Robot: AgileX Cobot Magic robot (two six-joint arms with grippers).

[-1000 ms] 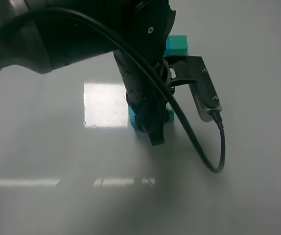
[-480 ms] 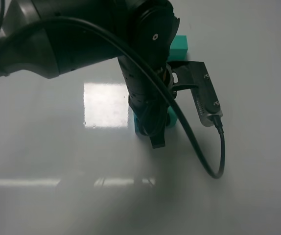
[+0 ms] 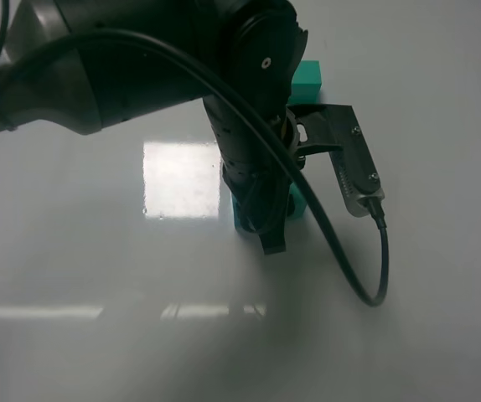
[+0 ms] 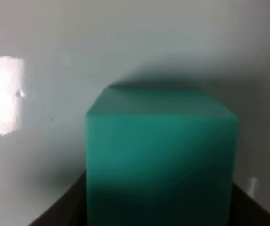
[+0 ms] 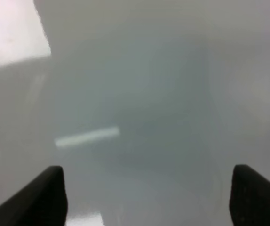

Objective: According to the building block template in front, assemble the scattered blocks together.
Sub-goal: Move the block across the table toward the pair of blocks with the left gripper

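In the exterior view my left arm reaches over the middle of the table, and my left gripper [image 3: 267, 228] points down at the scattered blocks. The light cyan-blue block [image 3: 241, 218] shows at its left and the sea-green block [image 3: 293, 205] at its right, close together, both mostly hidden by the arm. In the left wrist view the sea-green block [image 4: 161, 150] fills the space between the dark fingers [image 4: 62, 209], which are shut on it. Only the green end of the template [image 3: 307, 77] shows behind the arm. My right gripper [image 5: 151, 197] is open and empty over bare table.
The glossy white table [image 3: 442, 318] has a bright light reflection [image 3: 182, 178] left of the blocks. The left wrist camera bracket [image 3: 354, 163] and its black cable [image 3: 374, 276] hang to the right of the gripper.
My left gripper has shifted slightly right and toward the front, and the cyan-blue and sea-green blocks have moved with it. The right gripper view gives no earlier frame.
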